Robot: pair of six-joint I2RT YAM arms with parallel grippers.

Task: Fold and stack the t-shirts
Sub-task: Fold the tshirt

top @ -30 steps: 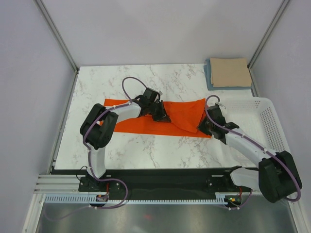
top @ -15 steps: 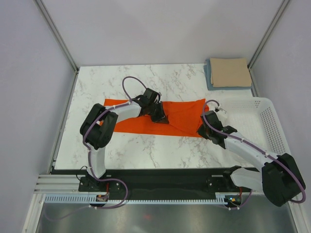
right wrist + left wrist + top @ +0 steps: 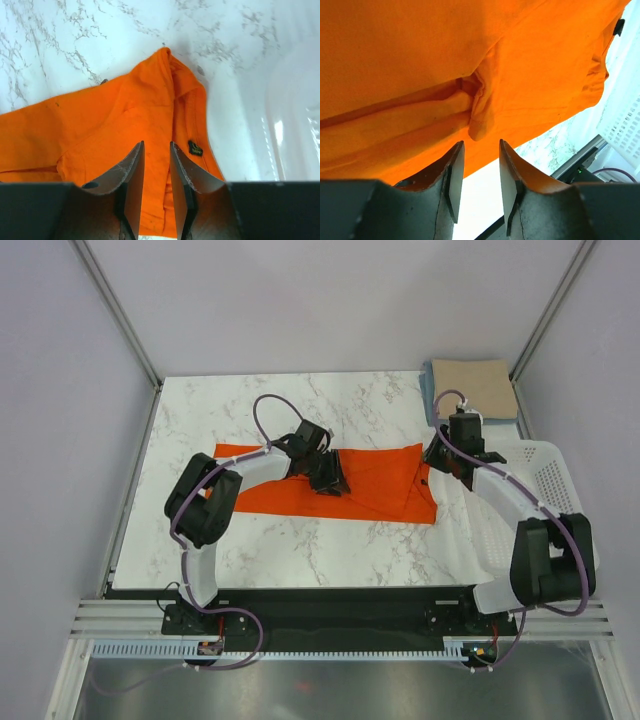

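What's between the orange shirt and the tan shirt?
In the top view, the right arm hangs over bare marble table between orange shirt and tan shirt.

Blue t-shirt [image 3: 427,395] — mostly hidden beneath the tan t-shirt [image 3: 478,383].

Through the left wrist camera I see the left gripper [image 3: 480,146] with its jaws parted and nothing between them, low over the orange t-shirt [image 3: 420,55], which fills most of the view. The cloth bunches into a ridge just beyond the fingertips [image 3: 456,167]. Past the shirt's right edge I make out marble table [image 3: 557,145] and the white perforated basket [image 3: 621,134].
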